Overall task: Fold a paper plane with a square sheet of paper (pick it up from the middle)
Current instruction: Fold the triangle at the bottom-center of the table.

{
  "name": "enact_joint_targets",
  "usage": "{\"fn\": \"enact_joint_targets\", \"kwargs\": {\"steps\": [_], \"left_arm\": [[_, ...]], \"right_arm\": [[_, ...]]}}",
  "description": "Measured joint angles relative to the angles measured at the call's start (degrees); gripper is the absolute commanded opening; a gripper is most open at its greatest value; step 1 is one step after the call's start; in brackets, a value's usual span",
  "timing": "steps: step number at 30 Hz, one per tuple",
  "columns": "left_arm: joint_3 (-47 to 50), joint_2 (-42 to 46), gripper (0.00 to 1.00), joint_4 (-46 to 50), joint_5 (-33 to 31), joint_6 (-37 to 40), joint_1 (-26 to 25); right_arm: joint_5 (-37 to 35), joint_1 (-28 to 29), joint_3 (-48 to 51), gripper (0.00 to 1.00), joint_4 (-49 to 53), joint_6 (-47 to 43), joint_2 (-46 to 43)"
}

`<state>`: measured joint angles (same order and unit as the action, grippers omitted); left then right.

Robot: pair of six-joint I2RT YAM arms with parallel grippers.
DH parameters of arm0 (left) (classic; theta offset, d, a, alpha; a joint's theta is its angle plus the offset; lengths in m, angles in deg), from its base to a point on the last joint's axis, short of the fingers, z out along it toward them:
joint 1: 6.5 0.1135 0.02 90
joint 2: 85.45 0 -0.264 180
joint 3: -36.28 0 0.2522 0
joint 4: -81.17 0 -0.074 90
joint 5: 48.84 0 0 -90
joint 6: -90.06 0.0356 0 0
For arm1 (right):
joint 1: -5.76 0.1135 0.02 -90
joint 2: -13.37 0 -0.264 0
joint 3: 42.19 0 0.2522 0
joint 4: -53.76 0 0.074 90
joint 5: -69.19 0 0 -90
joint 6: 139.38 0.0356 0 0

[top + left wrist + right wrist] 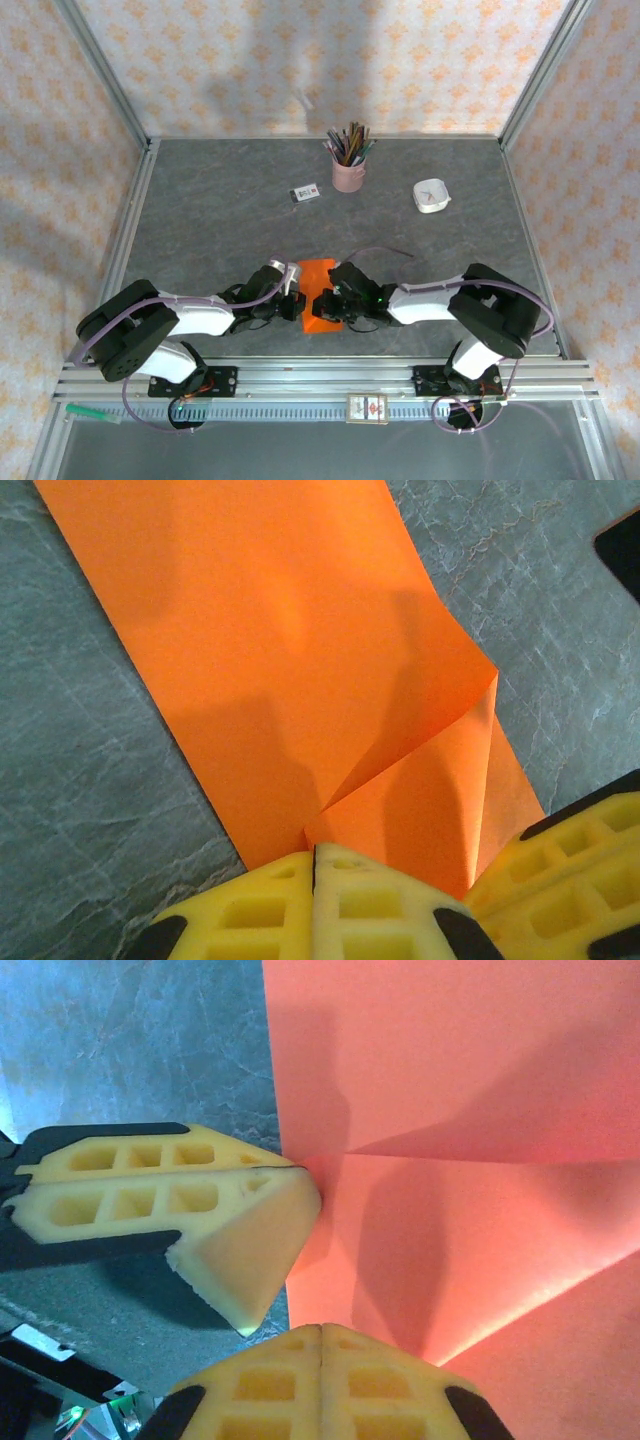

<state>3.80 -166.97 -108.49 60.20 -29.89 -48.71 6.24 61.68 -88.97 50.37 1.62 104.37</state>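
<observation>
The square sheet of paper [318, 273] is bright orange and lies partly folded on the grey table between my two grippers. In the left wrist view the paper [300, 630] has a corner flap folded in, slightly raised, its point meeting my left gripper [315, 852]. That gripper is shut, tips resting on the sheet near its edge. The right gripper's fingers [575, 845] show beside it. In the right wrist view the paper [450, 1060] shows creases, my right gripper [322, 1330] is shut on top of it, and the left gripper [303, 1171] touches the paper's edge. No paper shows between the right gripper's jaws.
A pink pencil cup [348, 172] stands at the back centre, a small white card [305, 193] to its left and a white dish [432, 195] to its right. An aluminium rail [320, 375] runs along the near edge. Patterned walls enclose the table.
</observation>
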Motion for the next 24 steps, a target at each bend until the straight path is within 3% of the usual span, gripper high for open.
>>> {"fn": "enact_joint_targets", "kwargs": {"steps": [24], "left_arm": [[0.0,0.0,0.00,0.0,0.0,0.0,0.0]], "right_arm": [[1.3,1.6,-0.5,0.00,0.0,-0.6,2.4]]}}
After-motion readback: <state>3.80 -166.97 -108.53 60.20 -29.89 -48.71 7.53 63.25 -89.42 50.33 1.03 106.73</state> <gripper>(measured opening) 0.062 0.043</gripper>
